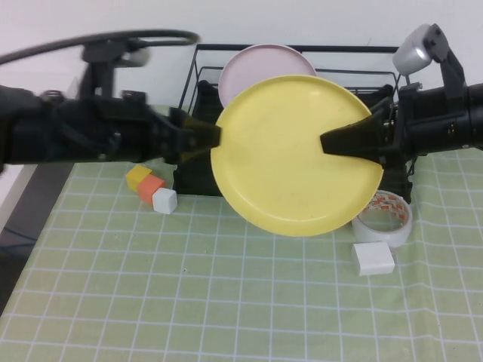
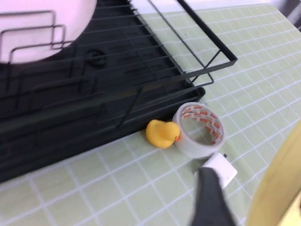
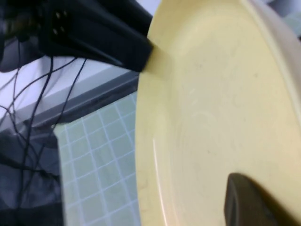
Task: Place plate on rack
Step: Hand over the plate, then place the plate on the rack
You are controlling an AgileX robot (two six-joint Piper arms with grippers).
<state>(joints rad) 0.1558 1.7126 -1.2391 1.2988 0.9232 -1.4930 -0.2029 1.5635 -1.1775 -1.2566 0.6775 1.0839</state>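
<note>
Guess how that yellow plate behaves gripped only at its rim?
The plate is probably stiff: it hangs in the air unbent between the left end effector and right end effector. Its smooth face may be slippery. Edge grips on a broad disc could let it pivot.

The round yellow plate point(image 1: 290, 154) hangs tilted, face forward, before the black wire rack point(image 1: 198, 83).

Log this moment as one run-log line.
stage: handover mid-air | yellow plate: upright before rack | right end effector: clamped on rim | left end effector: open at opposite rim
</note>
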